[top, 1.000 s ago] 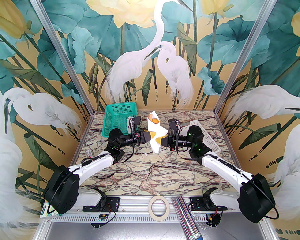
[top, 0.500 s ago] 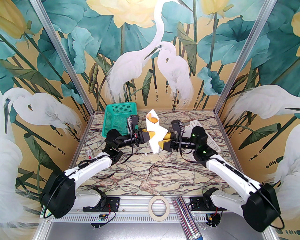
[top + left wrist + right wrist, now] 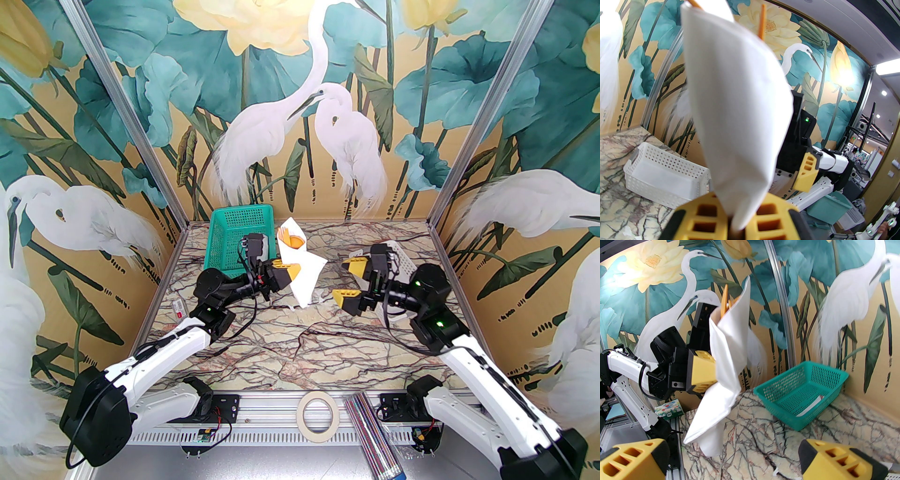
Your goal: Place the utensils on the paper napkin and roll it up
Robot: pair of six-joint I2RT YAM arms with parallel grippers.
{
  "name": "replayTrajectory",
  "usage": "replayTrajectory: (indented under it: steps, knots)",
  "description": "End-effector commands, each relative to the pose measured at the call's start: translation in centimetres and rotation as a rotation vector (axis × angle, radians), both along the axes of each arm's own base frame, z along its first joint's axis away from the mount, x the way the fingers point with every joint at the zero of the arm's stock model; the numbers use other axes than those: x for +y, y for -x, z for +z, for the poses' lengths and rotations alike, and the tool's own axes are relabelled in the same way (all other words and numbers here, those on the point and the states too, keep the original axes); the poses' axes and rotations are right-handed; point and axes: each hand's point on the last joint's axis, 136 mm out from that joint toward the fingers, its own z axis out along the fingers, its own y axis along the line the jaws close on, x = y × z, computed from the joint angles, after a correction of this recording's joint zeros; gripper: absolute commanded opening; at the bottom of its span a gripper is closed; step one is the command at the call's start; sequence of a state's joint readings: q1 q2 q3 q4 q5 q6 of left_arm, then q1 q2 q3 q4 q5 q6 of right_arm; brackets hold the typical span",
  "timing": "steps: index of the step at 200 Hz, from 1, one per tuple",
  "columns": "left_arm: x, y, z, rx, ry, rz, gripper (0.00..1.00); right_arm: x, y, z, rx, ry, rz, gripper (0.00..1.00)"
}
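Left gripper (image 3: 287, 272) clamps the thin white paper napkin (image 3: 304, 274) — loosely rolled, aloft, slim orange-brown utensils (image 3: 291, 239) poking out at its 12 o'clock. Right gripper (image 3: 341, 278), at its 3 o'clock, gapes wide — holding nothing.

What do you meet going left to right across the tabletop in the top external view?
green mesh basket → left pincer, shut on the napkin roll → right pincer, open → white perforated basket
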State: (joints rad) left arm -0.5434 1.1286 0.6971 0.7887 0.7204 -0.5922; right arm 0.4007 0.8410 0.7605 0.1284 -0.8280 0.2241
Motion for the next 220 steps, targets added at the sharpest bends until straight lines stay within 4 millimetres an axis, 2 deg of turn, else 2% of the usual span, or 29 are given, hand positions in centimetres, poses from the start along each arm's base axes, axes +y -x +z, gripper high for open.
replayTrajectory:
  steps: [1, 38, 109, 199, 220]
  knots:
    - [0.3, 0.6, 0.1, -0.049, -0.009, 0.011, 0.00, -0.4, 0.0, 0.5, -0.083, -0.005, -0.030, 0.99]
    - [0.4, 1.1, 0.3, -0.070, -0.012, 0.002, 0.00, -0.3, 1.9, 2.5, -0.219, -0.039, 0.027, 0.99]
    - [0.6, 2.4, 1.3, -0.144, 0.003, -0.027, 0.00, 0.2, 3.5, 5.0, -0.287, -0.113, 0.130, 0.96]
    - [0.8, 2.9, 1.6, -0.194, -0.001, -0.013, 0.00, 2.2, 2.8, 6.0, -0.302, -0.103, 0.181, 0.87]
    - [0.8, 2.9, 1.6, -0.194, -0.001, -0.015, 0.00, 2.7, 2.0, 5.9, -0.285, -0.098, 0.172, 0.86]
